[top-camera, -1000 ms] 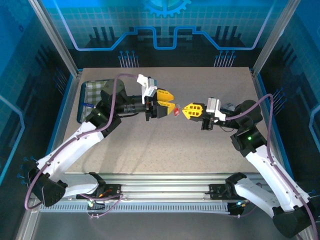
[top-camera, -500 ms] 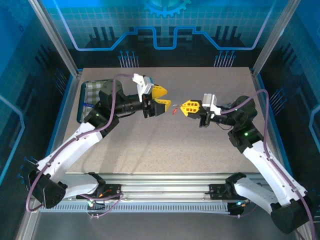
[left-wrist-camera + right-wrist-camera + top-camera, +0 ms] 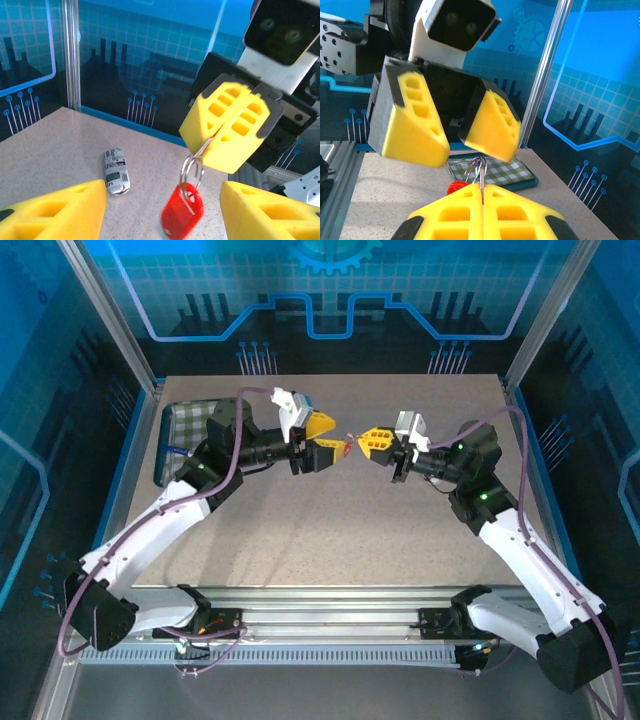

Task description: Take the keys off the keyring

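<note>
Holding the keyring aloft between the two arms.
We see the right jaws closed on the thin silver wire split ring (image 3: 192,170); the small red plastic tag (image 3: 182,217) hangs below it, between the open left jaws, above the speckled counter (image 3: 60,145). Risk: the pinch on the wire is slight, so we judge a sideways pull could slip it free. We count one ring, one tag, no key we can make out.

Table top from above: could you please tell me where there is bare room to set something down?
Free: the broad near half of the table, bordered by the left arm, right arm and front rail; the far strip behind the pincers. Crowded: mid-table, where the left pincer and right pincer meet at the keyring, and the far-left corner with the checked tray.
</note>
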`<action>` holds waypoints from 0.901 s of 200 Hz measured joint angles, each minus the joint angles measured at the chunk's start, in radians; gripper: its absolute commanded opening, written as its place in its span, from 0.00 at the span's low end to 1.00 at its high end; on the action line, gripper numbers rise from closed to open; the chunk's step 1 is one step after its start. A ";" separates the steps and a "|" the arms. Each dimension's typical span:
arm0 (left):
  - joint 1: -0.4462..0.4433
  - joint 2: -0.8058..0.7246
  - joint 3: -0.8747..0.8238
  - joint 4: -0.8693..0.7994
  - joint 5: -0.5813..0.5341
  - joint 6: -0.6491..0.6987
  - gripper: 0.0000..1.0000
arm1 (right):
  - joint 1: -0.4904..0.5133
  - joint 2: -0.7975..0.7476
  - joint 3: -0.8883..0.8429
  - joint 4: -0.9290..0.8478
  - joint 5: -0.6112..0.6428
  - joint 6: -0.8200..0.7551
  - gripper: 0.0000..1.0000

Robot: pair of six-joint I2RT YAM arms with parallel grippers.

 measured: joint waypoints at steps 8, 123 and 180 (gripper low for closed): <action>0.000 0.008 0.000 -0.004 0.000 0.004 0.62 | 0.000 0.000 0.000 0.000 0.001 0.002 0.00; 0.000 0.039 0.043 -0.014 0.065 0.007 0.48 | 0.000 -0.001 0.000 0.000 -0.044 0.004 0.00; 0.000 0.052 0.047 -0.009 0.124 0.005 0.10 | 0.000 -0.001 0.000 0.001 -0.050 0.011 0.00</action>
